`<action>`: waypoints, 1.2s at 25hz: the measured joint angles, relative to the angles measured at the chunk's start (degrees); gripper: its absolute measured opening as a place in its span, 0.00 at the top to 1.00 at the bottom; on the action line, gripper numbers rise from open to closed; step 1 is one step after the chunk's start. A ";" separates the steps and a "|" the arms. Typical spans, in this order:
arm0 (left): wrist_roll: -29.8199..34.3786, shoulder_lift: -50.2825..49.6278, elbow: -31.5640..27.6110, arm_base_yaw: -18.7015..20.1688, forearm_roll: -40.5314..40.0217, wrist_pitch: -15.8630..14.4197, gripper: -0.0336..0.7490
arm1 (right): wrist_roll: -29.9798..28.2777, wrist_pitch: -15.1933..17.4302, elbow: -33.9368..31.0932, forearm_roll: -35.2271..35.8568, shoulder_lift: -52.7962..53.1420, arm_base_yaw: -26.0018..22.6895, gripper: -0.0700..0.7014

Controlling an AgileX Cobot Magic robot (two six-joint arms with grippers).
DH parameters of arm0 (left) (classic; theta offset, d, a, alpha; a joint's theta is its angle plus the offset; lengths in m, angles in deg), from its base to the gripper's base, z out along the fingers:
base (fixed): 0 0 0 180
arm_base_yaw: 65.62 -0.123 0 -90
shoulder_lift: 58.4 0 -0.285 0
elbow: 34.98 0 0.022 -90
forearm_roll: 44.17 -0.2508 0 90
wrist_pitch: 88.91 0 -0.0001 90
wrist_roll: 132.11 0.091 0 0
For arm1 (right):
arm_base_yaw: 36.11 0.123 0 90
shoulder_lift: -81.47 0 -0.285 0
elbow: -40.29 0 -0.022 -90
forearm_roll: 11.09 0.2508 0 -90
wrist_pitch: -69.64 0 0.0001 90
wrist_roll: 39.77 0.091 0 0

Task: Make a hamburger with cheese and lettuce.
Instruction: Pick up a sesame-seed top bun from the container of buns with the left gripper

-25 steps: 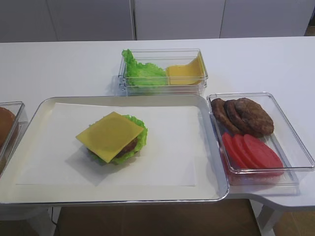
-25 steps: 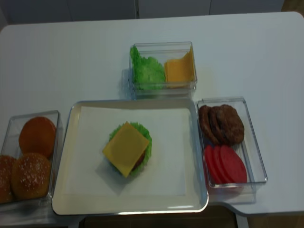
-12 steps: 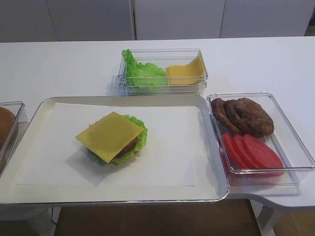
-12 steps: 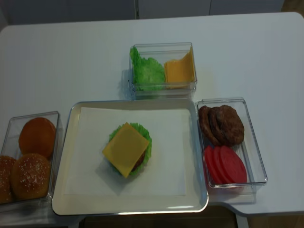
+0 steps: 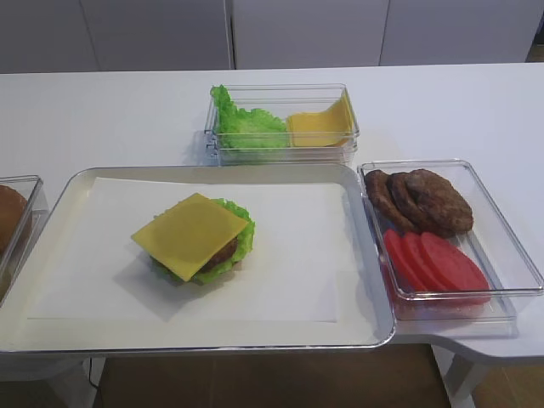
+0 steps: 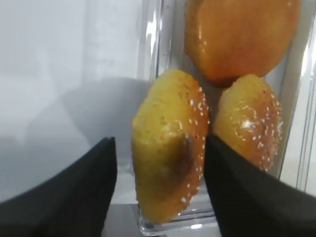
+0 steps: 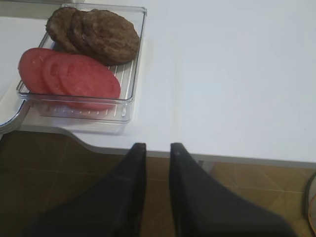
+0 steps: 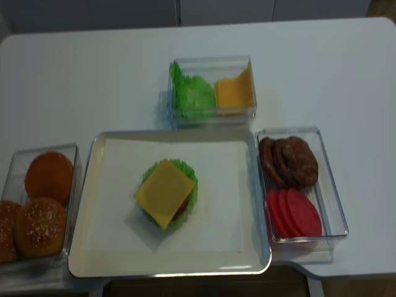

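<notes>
**Views.** Both high views show you the tray (image 5: 212,170) and its white paper liner (image 5: 289,255), but neither arm. The realsense view shows most of the bun box (image 8: 44,148), just left of the tray, holding one smooth bun (image 8: 48,177) and sesame buns (image 8: 40,226). The other high view cuts this box at the frame edge.

**Left gripper** (image 6: 159,140). You see it only in the left wrist view. Its jaws are apart and grip nothing. One sesame bun shows between the fingers (image 6: 79,192), with a clear gap on the left side.

**Right gripper** (image 7: 157,145). You see it only in the right wrist view, off the near table edge to the right of the tray. Its jaws are parted by a narrow slot and hold nothing.

**Hamburger** (image 5: 200,242). It sits on the liner, left of the tray's middle, and has no bun top.
- **Cheese** (image 5: 191,234): a flat, smooth yellow square on top, with its corners jutting out.
- **Lettuce** (image 5: 244,236): a bright green frill showing mostly on the right side.
- **Patty** (image 5: 223,252): a brown edge peeks out under the cheese.

**Other stock.**
- **Rear box** (image 5: 280,155), behind the tray: loose lettuce leaves (image 5: 246,127) and bent cheese slices (image 5: 319,127).
- **Side box** (image 5: 510,255), touching the tray's right rim: bare patties (image 5: 425,200) and tomato slices (image 5: 438,262).
</notes>
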 joint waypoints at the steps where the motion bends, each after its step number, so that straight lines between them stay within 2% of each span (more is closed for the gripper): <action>1: 0.00 -0.67 0.00 0.00 0.00 -0.46 0.42 | 0.00 0.00 0.00 0.00 0.00 0.00 0.75; 10: 1.04 -1.37 0.00 0.00 1.09 -0.72 0.43 | 0.00 0.00 0.00 0.00 0.00 0.00 0.78; 20: 1.13 -1.37 0.00 0.00 1.41 -0.72 0.55 | 0.03 0.00 0.00 0.00 0.00 0.00 0.89; 25: 1.13 -1.37 0.00 0.00 1.67 -0.72 0.64 | 0.03 0.00 0.00 0.00 0.00 0.00 0.90; 30: 1.47 -1.37 0.00 0.00 1.78 -0.72 0.66 | 0.03 0.00 0.00 0.00 0.00 0.00 0.90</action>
